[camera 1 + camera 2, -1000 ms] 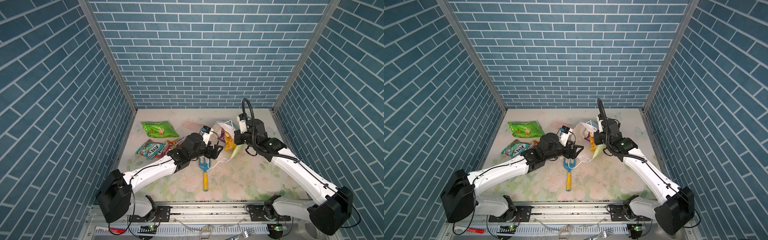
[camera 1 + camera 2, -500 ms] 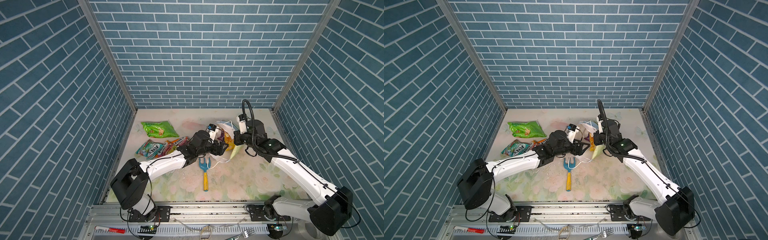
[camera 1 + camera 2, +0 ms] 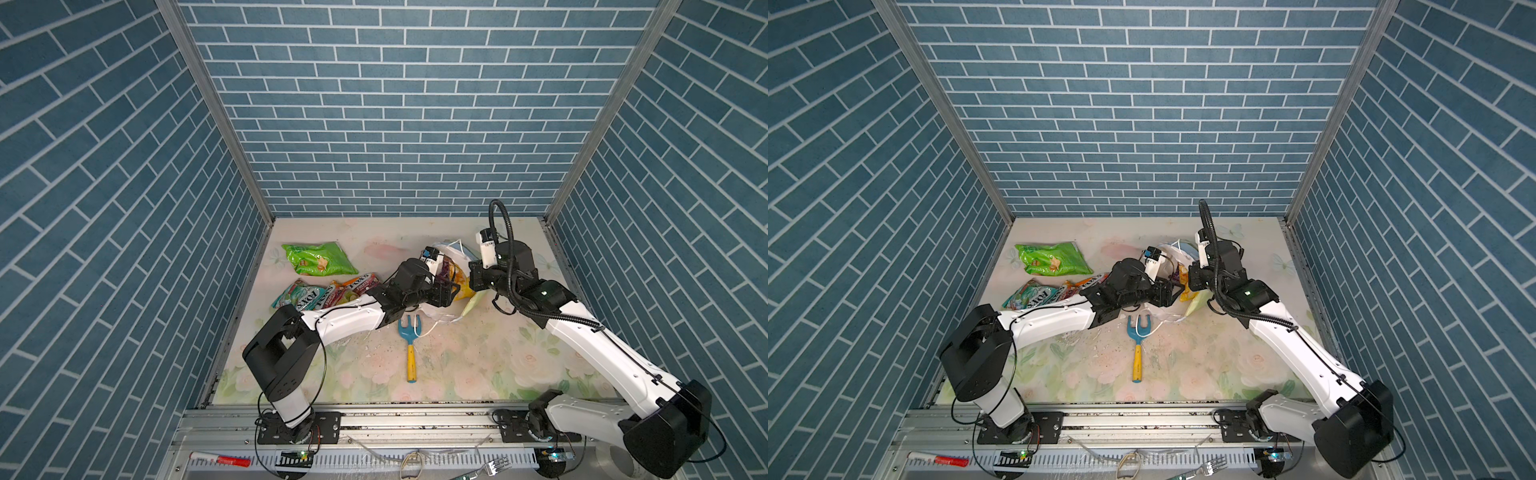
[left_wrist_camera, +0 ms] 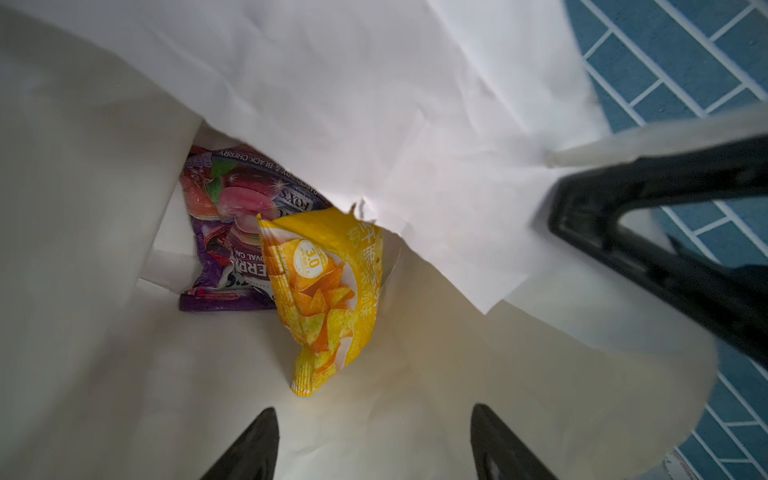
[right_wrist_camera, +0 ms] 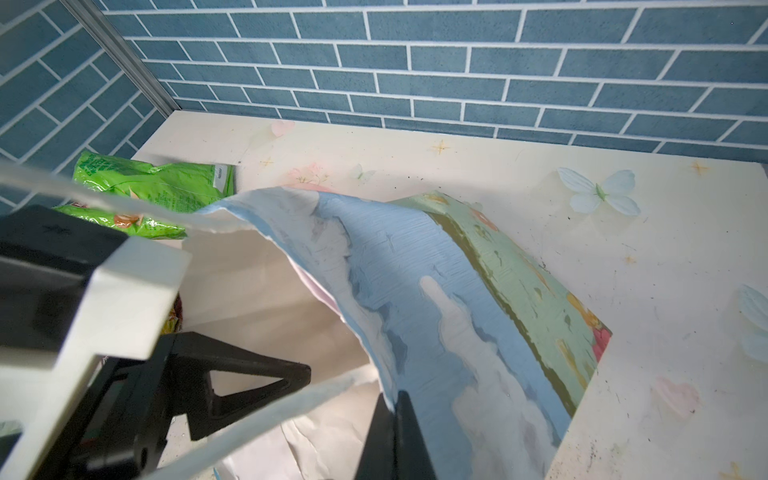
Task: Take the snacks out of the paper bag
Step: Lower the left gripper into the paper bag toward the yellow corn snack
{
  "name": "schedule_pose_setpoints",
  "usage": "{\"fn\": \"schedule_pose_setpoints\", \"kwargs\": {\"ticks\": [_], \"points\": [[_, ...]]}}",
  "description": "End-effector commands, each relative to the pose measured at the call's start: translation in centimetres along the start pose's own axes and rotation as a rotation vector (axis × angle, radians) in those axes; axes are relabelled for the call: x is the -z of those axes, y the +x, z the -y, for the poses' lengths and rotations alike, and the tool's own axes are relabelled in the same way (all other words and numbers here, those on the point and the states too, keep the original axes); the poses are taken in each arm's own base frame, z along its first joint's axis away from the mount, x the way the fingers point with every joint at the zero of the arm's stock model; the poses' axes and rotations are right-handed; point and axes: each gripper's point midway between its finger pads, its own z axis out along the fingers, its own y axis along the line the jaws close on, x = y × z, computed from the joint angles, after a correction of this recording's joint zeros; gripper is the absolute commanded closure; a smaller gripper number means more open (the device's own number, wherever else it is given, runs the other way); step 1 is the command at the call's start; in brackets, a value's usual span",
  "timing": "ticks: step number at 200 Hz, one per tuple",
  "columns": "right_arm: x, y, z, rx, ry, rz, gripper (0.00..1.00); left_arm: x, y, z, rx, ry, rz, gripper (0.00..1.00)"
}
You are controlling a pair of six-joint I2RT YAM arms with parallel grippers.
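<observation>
The paper bag lies on its side at the back of the table, its mouth toward the left arm. My right gripper is shut on the bag's torn upper edge and holds it up. My left gripper is open inside the mouth, nothing between its fingers. Deep in the white inside lie two snacks: a yellow packet nearest the gripper and a purple packet behind it. Outside, a green packet, a teal-white packet and an orange-red packet lie at the left.
A blue-headed, yellow-handled toy rake lies mid-table just in front of the bag, with a white cord handle beside it. Brick-pattern walls close three sides. A red marker and a fork lie on the front rail.
My left gripper has moved right from beside the rake's head into the bag's mouth, its jaws a little narrower. The right arm has held still on the bag's edge.
</observation>
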Motion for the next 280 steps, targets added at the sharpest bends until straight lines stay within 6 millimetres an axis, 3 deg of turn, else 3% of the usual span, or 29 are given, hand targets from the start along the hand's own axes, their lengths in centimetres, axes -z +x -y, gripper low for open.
{"fn": "schedule_pose_setpoints", "kwargs": {"ticks": [1, 32, 85, 280], "points": [[0.8, -0.6, -0.1, -0.040, -0.009, 0.037, 1.00, -0.8, -0.8, -0.2, -0.025, -0.020, 0.028, 0.26], [0.8, -0.7, 0.0, -0.045, -0.006, 0.040, 1.00, -1.6, -0.5, -0.7, -0.031, -0.034, 0.019, 0.24], [1.0, -0.7, 0.0, -0.062, -0.008, 0.048, 1.00, -2.5, -0.4, -1.8, -0.047, -0.072, 0.029, 0.08], [1.6, -1.4, 0.7, -0.056, 0.033, 0.077, 1.00, -8.0, 0.4, -3.3, -0.012, -0.075, -0.006, 0.07]]}}
